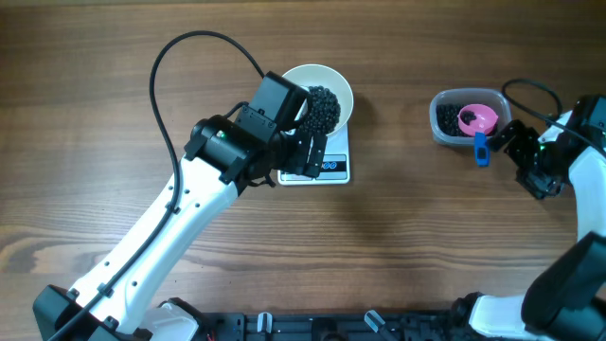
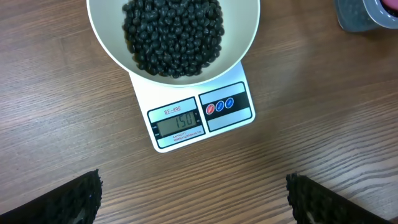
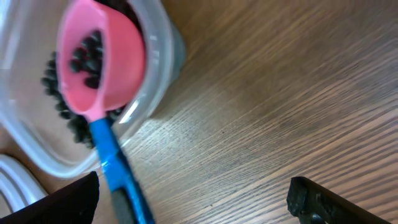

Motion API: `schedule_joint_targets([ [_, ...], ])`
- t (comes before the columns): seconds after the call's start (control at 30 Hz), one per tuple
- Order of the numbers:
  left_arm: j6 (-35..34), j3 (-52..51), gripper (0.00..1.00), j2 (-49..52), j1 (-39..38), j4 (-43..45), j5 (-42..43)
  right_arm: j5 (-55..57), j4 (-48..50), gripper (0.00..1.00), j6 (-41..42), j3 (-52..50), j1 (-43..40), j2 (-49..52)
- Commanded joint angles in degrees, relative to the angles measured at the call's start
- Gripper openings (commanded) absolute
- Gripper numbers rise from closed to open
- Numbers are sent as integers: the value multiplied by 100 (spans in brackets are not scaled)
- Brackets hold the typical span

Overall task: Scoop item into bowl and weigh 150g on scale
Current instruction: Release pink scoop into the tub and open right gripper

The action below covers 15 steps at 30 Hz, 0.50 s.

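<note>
Looks as good as done, with 150 showing on the scale (image 2: 202, 129) under the bowl (image 2: 241, 42) of beans (image 2: 173, 34), scoop (image 3: 102, 56) lying in the tub (image 3: 25, 143), left gripper (image 2: 193, 199) and right gripper (image 3: 196, 202) both spread wide, holding nothing.

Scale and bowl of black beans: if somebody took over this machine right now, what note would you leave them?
Left gripper: open, empty, hovering above the scale.
Right gripper: open, empty, beside the clear tub. The pink scoop lies in the tub with a few beans in it, its blue handle over the rim.
Bowl: on the scale, holding the heap of beans.
Done: the display appears to read 150, so the weight looks on target.
Left: probably just confirm the reading and pull both arms clear.
</note>
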Motion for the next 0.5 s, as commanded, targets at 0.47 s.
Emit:
schedule_joint_targets([
  [0.47,72,90,100,-79,-20,-2,-55,-398,-977,100,-2011,114,20,-3366],
])
